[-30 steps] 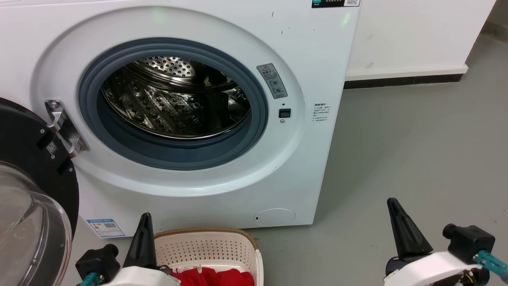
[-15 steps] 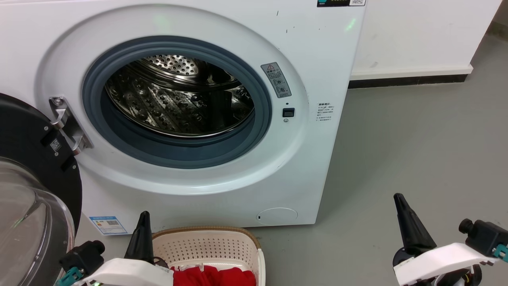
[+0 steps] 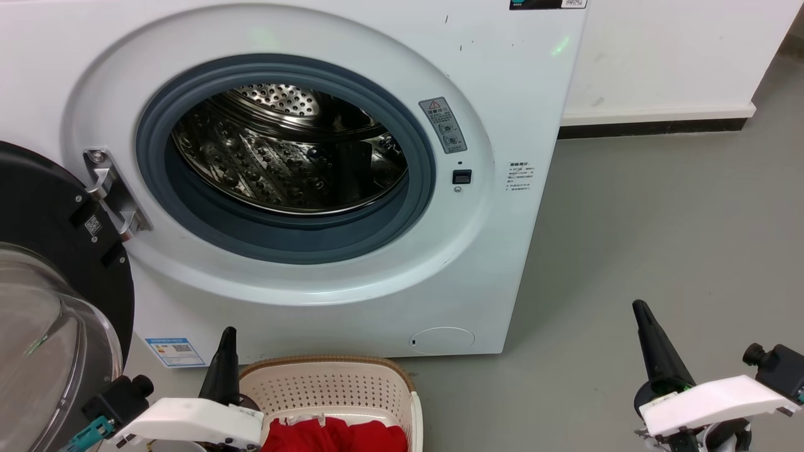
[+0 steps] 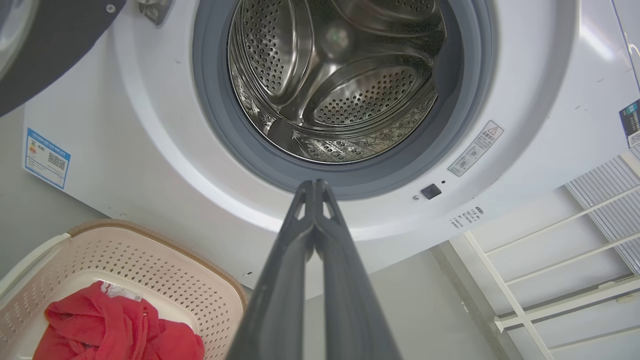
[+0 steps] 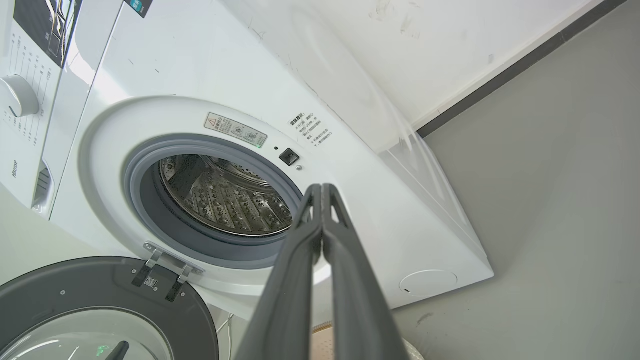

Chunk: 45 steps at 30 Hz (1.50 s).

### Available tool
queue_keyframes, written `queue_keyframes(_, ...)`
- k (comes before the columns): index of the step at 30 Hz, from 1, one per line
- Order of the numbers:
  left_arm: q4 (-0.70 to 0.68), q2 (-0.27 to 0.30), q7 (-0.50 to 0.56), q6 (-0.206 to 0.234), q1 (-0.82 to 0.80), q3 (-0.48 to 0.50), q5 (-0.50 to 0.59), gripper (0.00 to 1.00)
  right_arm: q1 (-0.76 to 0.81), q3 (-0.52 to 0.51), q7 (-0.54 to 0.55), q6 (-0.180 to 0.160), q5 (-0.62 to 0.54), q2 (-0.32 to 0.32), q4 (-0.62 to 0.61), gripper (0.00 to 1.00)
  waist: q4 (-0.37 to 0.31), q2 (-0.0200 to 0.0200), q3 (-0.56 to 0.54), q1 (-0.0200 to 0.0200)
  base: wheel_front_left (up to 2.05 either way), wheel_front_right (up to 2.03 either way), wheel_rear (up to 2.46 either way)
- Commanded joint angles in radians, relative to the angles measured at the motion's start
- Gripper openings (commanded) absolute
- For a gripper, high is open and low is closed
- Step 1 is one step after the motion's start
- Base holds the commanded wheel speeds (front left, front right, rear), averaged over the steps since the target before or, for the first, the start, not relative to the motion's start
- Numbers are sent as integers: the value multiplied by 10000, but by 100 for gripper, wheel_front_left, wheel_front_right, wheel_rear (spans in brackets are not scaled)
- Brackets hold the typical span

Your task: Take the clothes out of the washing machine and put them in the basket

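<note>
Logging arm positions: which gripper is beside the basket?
The left gripper, at the basket's left rim; the right gripper is off over bare floor.

The washing machine [image 3: 352,37] shell's glossy white, the drum [image 3: 282,169] is shiny perforated steel, and the ring [image 3: 295,242] round it is matt grey rubber. The door [image 3: 38,351] is clear glass. The basket [image 3: 326,389] is holey cream plastic, the clothes [image 3: 333,436] are soft red cloth, and the floor [image 3: 659,220] is smooth matt grey.

basket [image 3: 326,389] and clothes [image 3: 333,437] cut by bottom edge, label [image 3: 519,177] print illegible
</note>
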Motion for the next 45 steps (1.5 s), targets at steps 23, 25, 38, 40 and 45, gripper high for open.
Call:
queue_keyframes(23,419,4,671,-467,-656,419,-3202,0,-657,-388,415,0,3327,-93,524,0,191,0,65,-1,0,0,0)
queue_keyframes(25,454,0,718,-492,-694,443,-3412,0,-677,-418,439,0,3535,-93,566,0,206,0,70,-1,0,0,0)
queue_keyframes(38,677,-40,1019,-680,-878,628,-4762,0,-852,-605,639,0,4903,-76,840,0,309,0,105,-1,0,0,0)
queue_keyframes(40,711,-45,1067,-695,-906,655,-4930,0,-872,-631,675,0,5087,-72,872,0,324,0,110,-1,0,0,0)
queue_keyframes(45,774,-56,1147,-749,-943,702,-5284,0,-921,-687,718,-1,5438,-64,943,0,353,0,120,-1,0,0,0)
